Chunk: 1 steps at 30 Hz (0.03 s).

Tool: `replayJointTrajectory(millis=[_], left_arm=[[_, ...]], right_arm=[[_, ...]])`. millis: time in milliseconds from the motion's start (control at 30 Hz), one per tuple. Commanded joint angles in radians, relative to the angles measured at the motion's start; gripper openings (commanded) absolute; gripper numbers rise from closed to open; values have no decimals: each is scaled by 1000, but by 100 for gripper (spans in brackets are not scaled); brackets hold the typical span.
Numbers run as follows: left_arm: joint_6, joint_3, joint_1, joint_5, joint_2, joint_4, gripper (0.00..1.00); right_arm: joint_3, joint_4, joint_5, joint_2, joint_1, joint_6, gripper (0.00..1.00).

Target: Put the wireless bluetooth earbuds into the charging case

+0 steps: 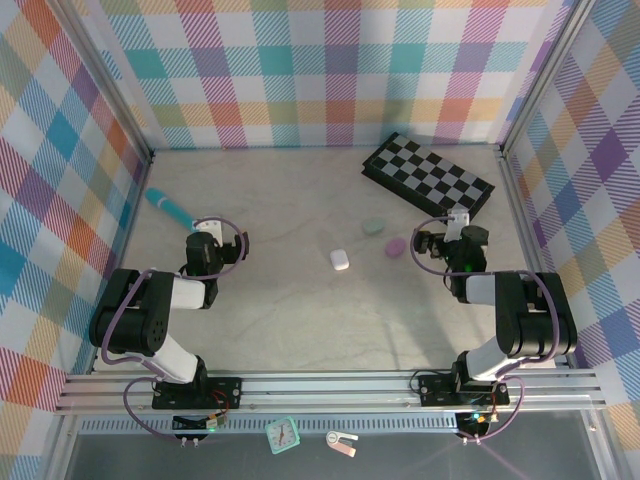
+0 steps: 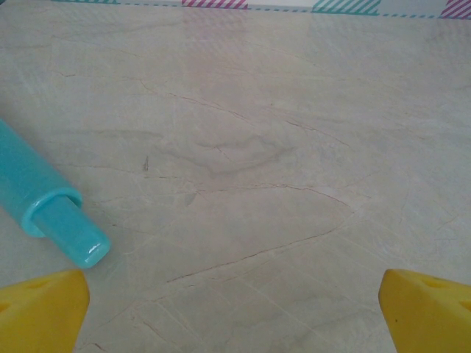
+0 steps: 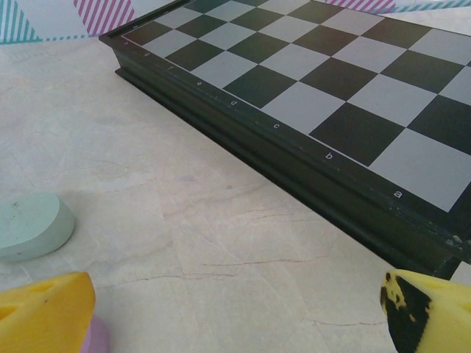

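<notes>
Left gripper: wide open, empty, low over bare table.
Right gripper: wide open, empty, facing chessboard.
Cases: white case mid-table; mint case and lilac case close by right gripper, lilac at one finger.
Earbuds: too small to make out; whereabouts cannot be told.
Risk, right: likely to knock lilac case aside on any sideways swing; smooth pebble shape apt to slip from a pinch.
Risk, left: teal tool near gripper, apt to roll if brushed.
Writing: letters a, b, c, d along chessboard edge; no brand legible.
</notes>
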Motion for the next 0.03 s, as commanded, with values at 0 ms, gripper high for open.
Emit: replayJointTrajectory(millis=[0], left_arm=[[-7,8,12,17,2,5,100]], right_arm=[[-5,43,-8,10,3,1,99]])
